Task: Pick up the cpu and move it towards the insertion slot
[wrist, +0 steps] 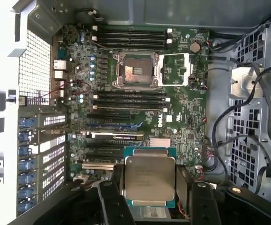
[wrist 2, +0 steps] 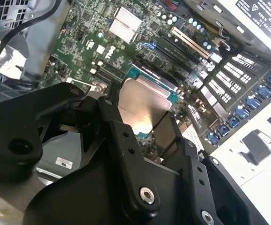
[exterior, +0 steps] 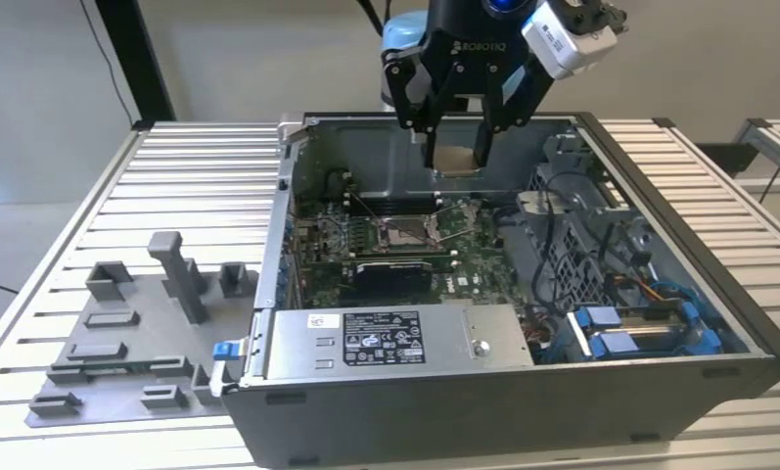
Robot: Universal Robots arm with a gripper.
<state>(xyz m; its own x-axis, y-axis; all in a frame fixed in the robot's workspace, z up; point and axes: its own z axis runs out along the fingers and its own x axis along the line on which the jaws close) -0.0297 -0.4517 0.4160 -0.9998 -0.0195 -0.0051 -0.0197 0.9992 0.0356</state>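
Silvery chip: the cpu (wrist: 150, 181) sits clamped between the fingers (wrist: 112, 201).
Slot: the insertion slot (wrist: 135, 70) lies apart, ahead across the green board (wrist: 182, 126).

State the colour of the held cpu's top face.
Silvery metal; the cpu shows best in the first wrist view.

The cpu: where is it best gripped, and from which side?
By two opposite thin edges, from above its flat metal top, as the gripper holds the cpu now: it is a thin flat square, and edge contact leaves both faces untouched.
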